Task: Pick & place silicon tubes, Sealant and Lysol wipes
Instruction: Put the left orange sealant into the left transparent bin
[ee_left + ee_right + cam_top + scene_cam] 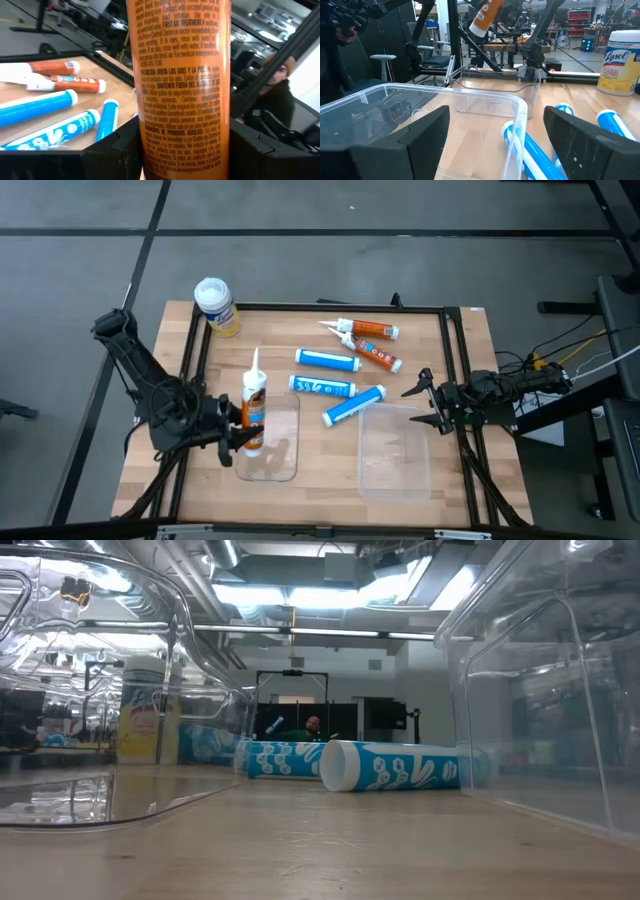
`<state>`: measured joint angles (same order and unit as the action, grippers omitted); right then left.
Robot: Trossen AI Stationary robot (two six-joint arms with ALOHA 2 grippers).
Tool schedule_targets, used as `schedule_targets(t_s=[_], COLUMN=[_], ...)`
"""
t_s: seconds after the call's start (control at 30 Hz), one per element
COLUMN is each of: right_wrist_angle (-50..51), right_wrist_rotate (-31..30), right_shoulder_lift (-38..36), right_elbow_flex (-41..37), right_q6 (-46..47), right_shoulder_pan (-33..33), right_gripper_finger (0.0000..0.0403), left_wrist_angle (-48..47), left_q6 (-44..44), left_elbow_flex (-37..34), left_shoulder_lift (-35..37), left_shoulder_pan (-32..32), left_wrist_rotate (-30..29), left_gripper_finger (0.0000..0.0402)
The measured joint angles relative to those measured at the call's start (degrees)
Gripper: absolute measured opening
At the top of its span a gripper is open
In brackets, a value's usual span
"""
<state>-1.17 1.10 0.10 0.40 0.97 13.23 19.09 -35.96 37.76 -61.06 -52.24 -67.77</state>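
Note:
My left gripper is shut on an orange and white sealant tube, held in the air over the left clear container. The tube's white nozzle points toward the far edge. The yellow Lysol wipes canister stands upright on its base at the far left corner. Three blue tubes and two orange tubes lie on their sides mid-table. My right gripper waits open at the right edge, by the second clear container. My left gripper pinches the tube's orange printed body between its two fingers, on the half away from the nozzle. The fingers come level from the table's left and lie across the tube. The tube is lifted clear, tilted with its nozzle end higher.
A black frame runs along the table's far and side edges. The blue tubes lie mostly beyond the two containers. A person in a cap sits beyond the table.

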Motion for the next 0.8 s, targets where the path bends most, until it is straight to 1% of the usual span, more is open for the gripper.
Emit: schedule_targets(t_s=[0.13, 0.33, 0.63, 0.8], right_wrist_angle=[0.0, 0.0, 0.0, 0.0], right_wrist_rotate=[0.0, 0.0, 0.0, 0.0], right_shoulder_lift=[0.0, 0.0, 0.0, 0.0], right_elbow_flex=[0.0, 0.0, 0.0, 0.0], right_q6=[0.0, 0.0, 0.0, 0.0], right_shoulder_pan=[0.0, 0.0, 0.0, 0.0], right_gripper_finger=[0.0323, 0.0323, 0.0323, 0.0323], left_wrist_angle=[0.0, 0.0, 0.0, 0.0], left_q6=[-1.3, -5.7, -12.5, -16.6], left_elbow_flex=[0.0, 0.0, 0.0, 0.0], left_shoulder_lift=[-1.5, -4.6, -11.1, -14.3], left_shoulder_pan=[-1.0, -0.3, 2.5, 3.8], left_wrist_rotate=[-3.5, -5.9, -6.0, -5.0], left_gripper_finger=[0.0199, 0.0199, 0.0198, 0.0201])
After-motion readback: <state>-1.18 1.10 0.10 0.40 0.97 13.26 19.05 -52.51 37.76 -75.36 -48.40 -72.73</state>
